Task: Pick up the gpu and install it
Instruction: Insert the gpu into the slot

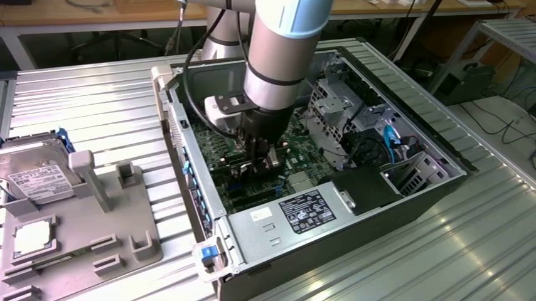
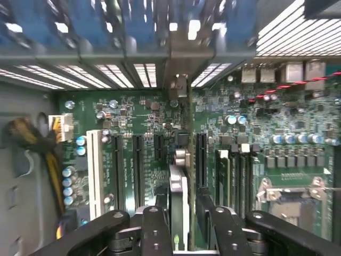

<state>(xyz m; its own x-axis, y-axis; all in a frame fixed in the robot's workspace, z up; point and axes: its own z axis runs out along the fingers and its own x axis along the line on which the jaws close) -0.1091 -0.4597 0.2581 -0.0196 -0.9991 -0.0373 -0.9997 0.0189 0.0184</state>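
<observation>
We see the fingers (image 2: 178, 226) low inside the open computer case (image 1: 435, 182), standing narrowly either side of the gpu (image 2: 179, 186); whether they grip it we cannot tell. The gpu stands on edge between them, lined up with a motherboard (image 2: 149, 122) slot, its bracket reaching the case's rear wall, presumably so it seats straight down.

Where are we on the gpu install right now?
Pickup looks done: the gpu stands on edge between the claw fingers, down inside the computer case. In hand: the card sits over the motherboard, in line with its slots, its bracket toward the rear wall. Left: I cannot tell whether it is fully seated, and the claw is not yet clear.
</observation>
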